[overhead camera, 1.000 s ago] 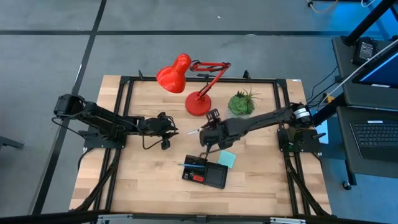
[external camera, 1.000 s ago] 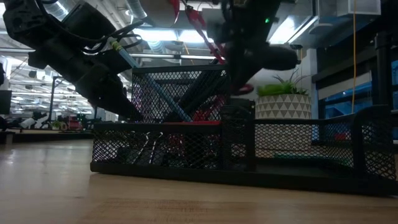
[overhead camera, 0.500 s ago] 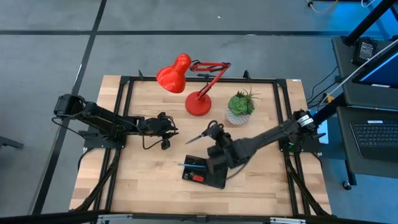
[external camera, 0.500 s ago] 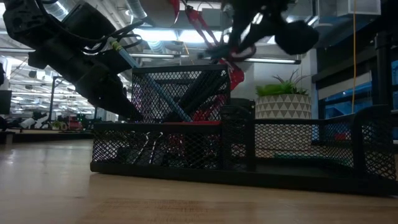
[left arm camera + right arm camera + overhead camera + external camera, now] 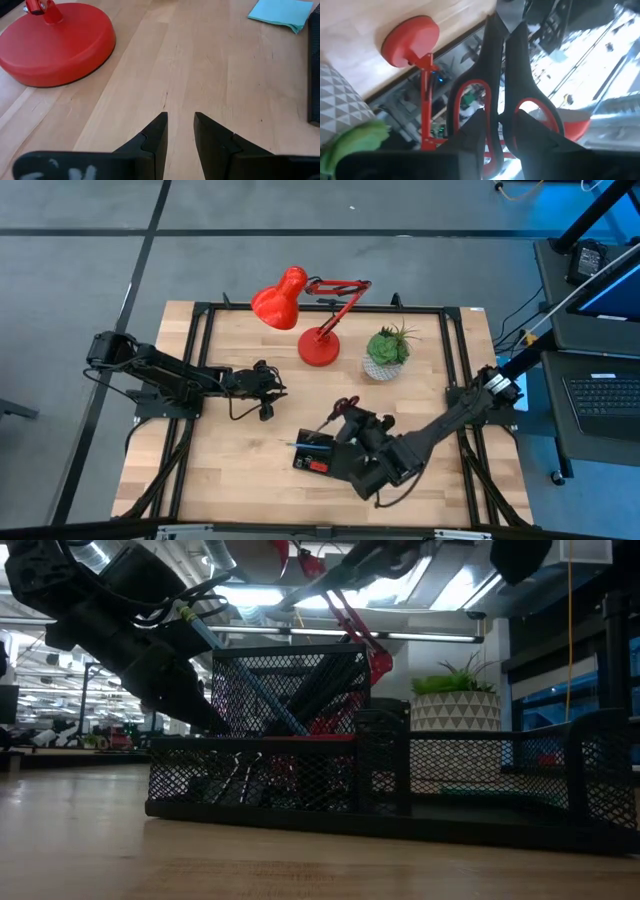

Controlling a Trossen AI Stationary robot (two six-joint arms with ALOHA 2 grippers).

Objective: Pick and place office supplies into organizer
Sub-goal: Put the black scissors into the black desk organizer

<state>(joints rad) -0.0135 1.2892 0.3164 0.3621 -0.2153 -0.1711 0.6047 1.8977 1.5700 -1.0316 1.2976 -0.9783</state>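
While the left gripper (image 5: 281, 391) waits left of centre with fingers slightly apart, the right gripper (image 5: 352, 420) pinches the red-handled scissors (image 5: 340, 411). They hang lower centre, above the black mesh organizer (image 5: 322, 466).

the table (image 5: 240, 470) is pale blond wood with a fine grain, framed by black rails. the desk lamp (image 5: 300, 305) is bright red all over, shade, arm and round base. the plant (image 5: 388, 340) is green in a white pot (image 5: 455, 710) patterned with grey triangles. the organizer (image 5: 300, 770) is black mesh, with something red inside it, perhaps a small piece. the scissors (image 5: 502, 90) have black handles lined in red and grey blades. the sticky-note pad (image 5: 280, 12) is light blue-green. both arms are dark, nearly black.
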